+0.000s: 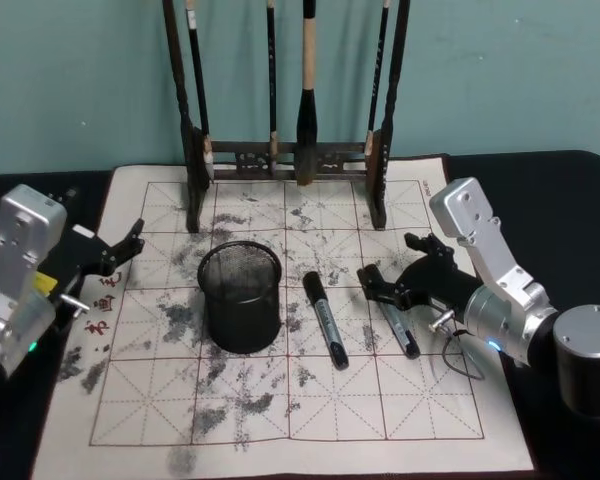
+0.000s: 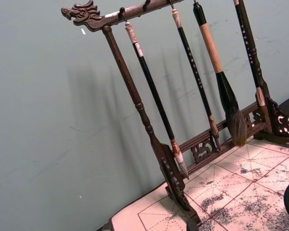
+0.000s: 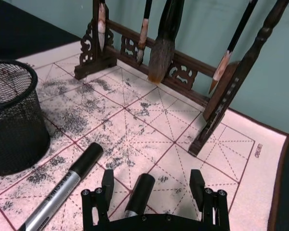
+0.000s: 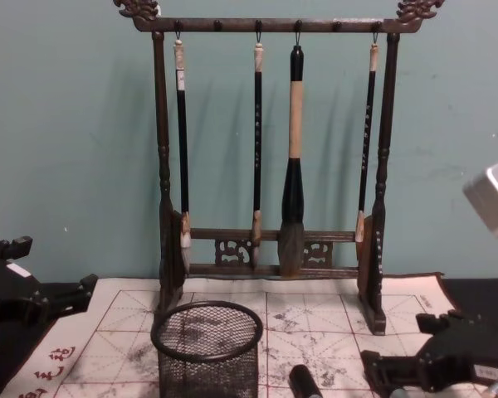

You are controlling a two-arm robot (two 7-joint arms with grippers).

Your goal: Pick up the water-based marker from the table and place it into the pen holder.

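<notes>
Right pincer: the right pincer (image 1: pixel 390 268) is low over the right half of the mat (image 1: pixel 330 425). Its fingers are spread wide and hold nothing.
Water-based marker: the water-based marker (image 3: pixel 138 195) lies flat on the mat on the table (image 1: pixel 570 180). Its capped end sits in the gap between the two spread fingers, touching neither as far as the right wrist view shows. I take this one as the target because the pincer straddles it.
Long axis: it runs mostly far to near, with the near end angled a little right. One finger stands on each side of the barrel, so closing would squeeze across it, not along it.
Second marker: a second marker (image 1: pixel 325 320) lies just left of the first, roughly parallel and apart from it.
Pen holder: the pen holder (image 1: pixel 242 315) stands upright to the left, beyond the second marker. The carry goes left and has to pass over that marker.
Left pincer: the left pincer (image 1: pixel 128 243) is parked at the left edge of the mat, well apart from both markers. The right arm is clearly the nearer one.
Next move, as I judge it: settle down, close on the barrel, lift, then swing left above the holder's rim.
</notes>
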